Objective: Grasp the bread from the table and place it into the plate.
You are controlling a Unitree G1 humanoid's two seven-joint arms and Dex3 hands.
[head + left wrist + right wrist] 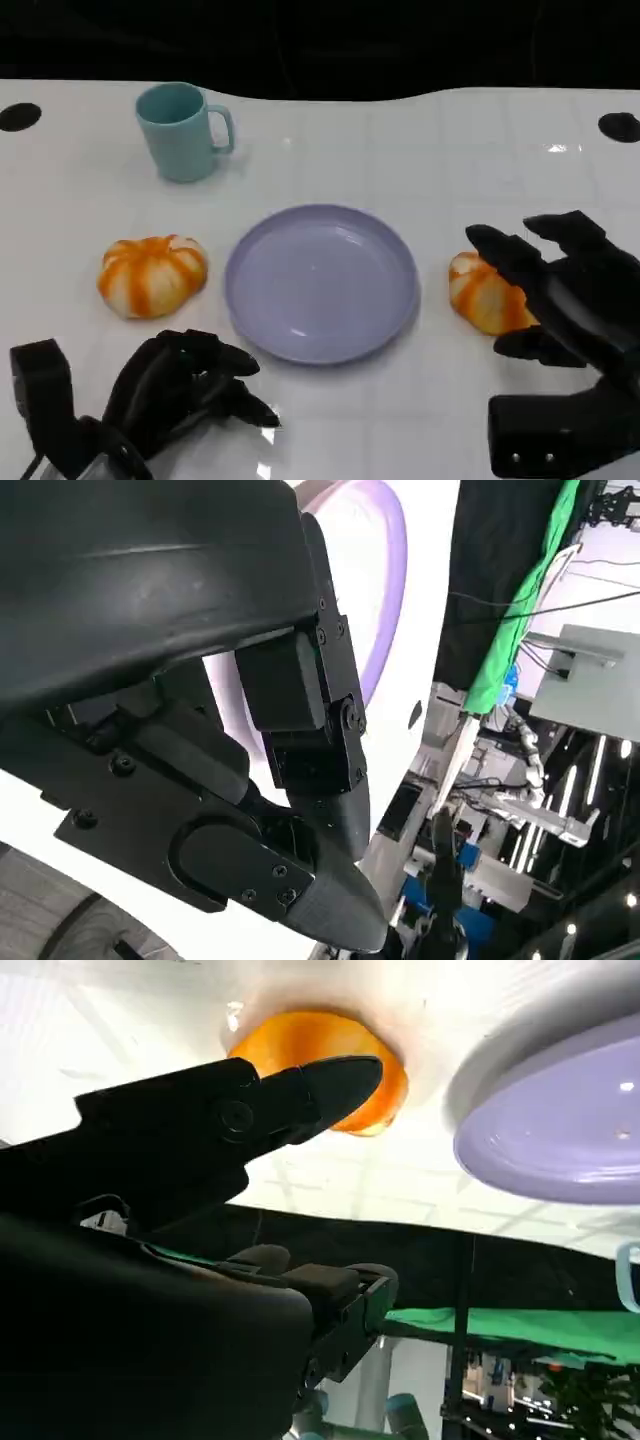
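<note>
Two orange-and-white striped breads lie on the white table beside a lavender plate (320,285). The left bread (152,275) sits alone to the plate's left. Fingers of my right hand (565,290) partly cover the right bread (482,295). They are spread above and behind the bread without closing on it. In the right wrist view one fingertip (340,1080) lies in front of that bread (300,1035), with the plate (560,1130) beside it. My left hand (185,385) hovers near the table's front edge, fingers curled in and holding nothing. The left wrist view has the left hand (200,680) before the plate's rim (388,590).
A teal mug (185,130) stands upright at the back left, handle to the right. Two black round marks (20,116) (620,126) sit at the table's far corners. Beyond the back edge everything is dark.
</note>
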